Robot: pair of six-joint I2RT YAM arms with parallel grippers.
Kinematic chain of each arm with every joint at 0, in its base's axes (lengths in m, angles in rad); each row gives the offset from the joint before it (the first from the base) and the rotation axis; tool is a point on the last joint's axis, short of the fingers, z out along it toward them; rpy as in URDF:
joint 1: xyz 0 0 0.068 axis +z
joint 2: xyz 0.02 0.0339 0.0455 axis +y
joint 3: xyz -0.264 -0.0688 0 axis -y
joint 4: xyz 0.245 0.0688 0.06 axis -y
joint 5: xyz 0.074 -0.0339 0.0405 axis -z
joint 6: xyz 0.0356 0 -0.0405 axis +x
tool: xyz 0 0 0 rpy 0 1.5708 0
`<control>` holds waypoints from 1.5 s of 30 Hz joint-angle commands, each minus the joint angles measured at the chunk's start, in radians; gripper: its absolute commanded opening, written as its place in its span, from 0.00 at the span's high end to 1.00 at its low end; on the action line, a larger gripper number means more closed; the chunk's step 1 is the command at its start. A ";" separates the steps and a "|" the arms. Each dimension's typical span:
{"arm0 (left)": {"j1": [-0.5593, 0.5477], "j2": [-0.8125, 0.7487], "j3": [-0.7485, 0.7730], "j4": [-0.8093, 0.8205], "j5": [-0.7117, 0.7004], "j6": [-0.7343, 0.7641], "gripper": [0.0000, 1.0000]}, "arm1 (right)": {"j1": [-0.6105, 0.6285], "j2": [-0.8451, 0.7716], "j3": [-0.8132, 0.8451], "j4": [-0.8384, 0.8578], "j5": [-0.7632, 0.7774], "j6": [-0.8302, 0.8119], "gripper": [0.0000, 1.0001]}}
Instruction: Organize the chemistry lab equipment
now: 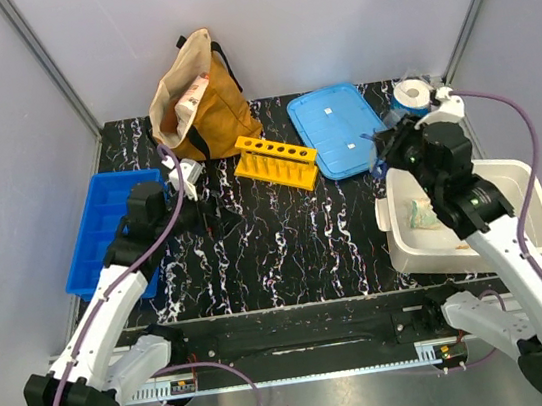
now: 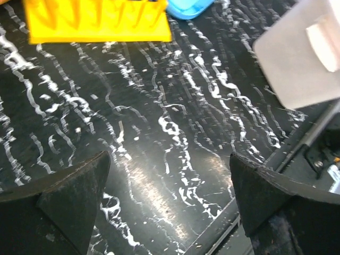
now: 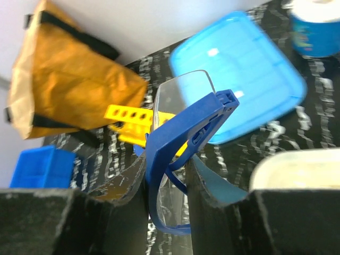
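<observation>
Clear safety goggles with a dark-blue frame [image 3: 183, 130] stand upright between the fingers of my right gripper [image 3: 167, 180], which is shut on them. That gripper [image 1: 383, 152] hangs above the table between the blue lid [image 1: 340, 131] and the white bin [image 1: 540, 216]. A pale green glove [image 1: 421, 212] lies inside the bin. My left gripper [image 2: 170, 175] is open with only bare black marbled table between its fingers. It [image 1: 185, 183] sits left of the yellow rack [image 1: 277, 160]. No tubes show in the rack's holes.
A tan fabric bag [image 1: 198, 97] stands at the back, with the paper roll [image 1: 412, 94] at the back right. A blue compartment tray [image 1: 103, 232] lies at the left edge. The left wrist view shows the rack [image 2: 95, 21] and bin corner [image 2: 303, 53].
</observation>
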 commanded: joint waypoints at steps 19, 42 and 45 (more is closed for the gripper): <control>-0.004 -0.004 0.039 -0.091 -0.067 0.001 0.01 | -0.347 -0.031 -0.122 -0.333 0.260 0.047 0.64; -0.004 -0.036 0.045 -0.125 -0.196 0.017 0.01 | -0.637 0.045 -0.277 -0.181 0.034 0.121 0.51; -0.004 -0.038 0.044 -0.125 -0.196 0.020 0.01 | -0.637 0.027 -0.240 -0.218 0.048 0.107 0.48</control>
